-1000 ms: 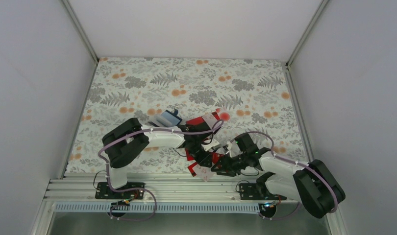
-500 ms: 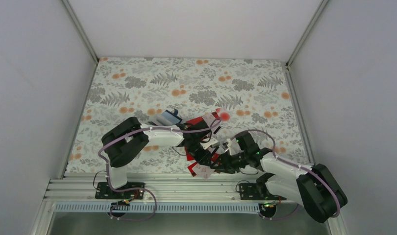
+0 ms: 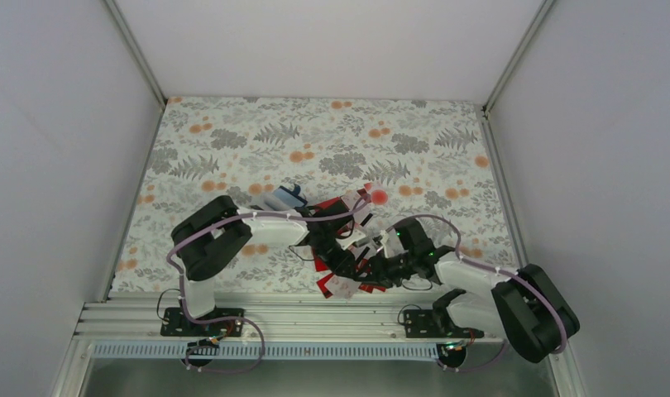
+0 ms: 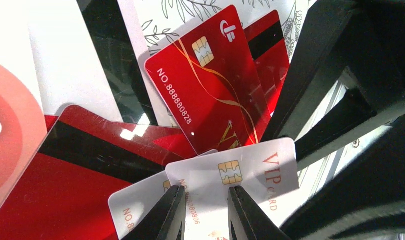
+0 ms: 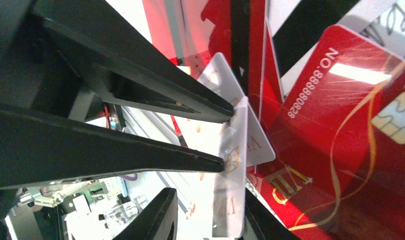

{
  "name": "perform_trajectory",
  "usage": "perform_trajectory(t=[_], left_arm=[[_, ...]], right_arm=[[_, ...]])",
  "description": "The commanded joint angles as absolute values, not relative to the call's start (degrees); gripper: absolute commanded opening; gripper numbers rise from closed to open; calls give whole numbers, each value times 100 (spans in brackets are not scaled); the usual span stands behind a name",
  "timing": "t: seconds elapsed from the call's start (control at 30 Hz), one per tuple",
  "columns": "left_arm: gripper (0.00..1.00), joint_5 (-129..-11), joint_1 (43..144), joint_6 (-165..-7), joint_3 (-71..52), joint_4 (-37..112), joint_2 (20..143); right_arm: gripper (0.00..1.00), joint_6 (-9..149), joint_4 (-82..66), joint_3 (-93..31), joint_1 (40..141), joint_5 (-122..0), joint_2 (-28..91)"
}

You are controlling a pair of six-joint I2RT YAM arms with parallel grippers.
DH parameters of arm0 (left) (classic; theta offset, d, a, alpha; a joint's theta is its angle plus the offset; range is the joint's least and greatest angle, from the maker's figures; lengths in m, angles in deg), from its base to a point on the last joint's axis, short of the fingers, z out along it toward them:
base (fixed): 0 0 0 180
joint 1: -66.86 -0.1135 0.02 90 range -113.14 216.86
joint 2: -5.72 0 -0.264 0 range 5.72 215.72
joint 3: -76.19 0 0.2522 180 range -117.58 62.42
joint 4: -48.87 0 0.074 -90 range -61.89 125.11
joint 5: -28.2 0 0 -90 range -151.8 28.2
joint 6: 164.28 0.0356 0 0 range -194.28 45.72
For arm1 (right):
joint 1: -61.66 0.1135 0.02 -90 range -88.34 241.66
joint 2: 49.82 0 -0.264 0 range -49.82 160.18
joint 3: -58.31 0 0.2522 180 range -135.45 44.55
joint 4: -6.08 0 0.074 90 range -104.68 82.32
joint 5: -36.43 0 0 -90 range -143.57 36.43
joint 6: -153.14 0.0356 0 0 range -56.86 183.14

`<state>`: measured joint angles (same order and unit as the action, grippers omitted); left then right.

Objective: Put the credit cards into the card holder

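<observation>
the two arms meet low over the near middle of the desk (image 3: 232, 141), both bent down into a messy heap of credit cards (image 3: 340, 207). the tools are just beside each other.

the left tool (image 4: 207, 191) points straight at a white vip card (image 4: 255, 172). its two fingers are close together with only a thin gap, and the card's gold chip sits just past the tips. the card faces this tool flat on, so i cannot tell if the tool has hold of it or only touches it. a second white card (image 4: 135, 207) peeks out from under the vip card, on the tool's left side. past the tips lies a red chip card (image 4: 210, 100) with a long number on it. off to the tool's left lies a striped red card (image 4: 80, 165), red with a black band.

the right tool (image 5: 209, 197) points in from the other side. its fingers are spread apart, and the white vip card stands tilted between them, close to one finger. a clear gap shows between the card and the other finger, so this tool is not squeezing anything. the left tool's black fingers fill the space just beyond it, their tips right at the card.

the card holder (image 3: 284, 198) lies on the desk beyond the left arm's forearm, on the far side of the heap and apart from both tools. it is dark blue with a paler blue part showing.
</observation>
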<state>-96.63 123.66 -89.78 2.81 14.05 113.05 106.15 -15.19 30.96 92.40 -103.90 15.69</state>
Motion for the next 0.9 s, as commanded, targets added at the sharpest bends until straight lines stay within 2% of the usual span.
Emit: perform_trajectory(t=[0.0, 0.23, 0.53, 0.87], left_arm=[[24, -9580, 12275, -8958, 379, 1464, 11436], [24, -9660, 12150, -8981, 411, 1490, 11358], [24, -9617, 11896, -9108, 416, 1387, 10934], [33, -9653, 11396, -9274, 456, 1193, 10129]], right_arm=[[25, 10494, -1352, 2900, 9247, -10324, 1829], [5, 10406, -1412, 2846, 9246, -10288, 2194], [4, 10178, -1603, 2646, 9189, -10323, 2178], [4, 9934, -1336, 2562, 8740, -10898, 2069]])
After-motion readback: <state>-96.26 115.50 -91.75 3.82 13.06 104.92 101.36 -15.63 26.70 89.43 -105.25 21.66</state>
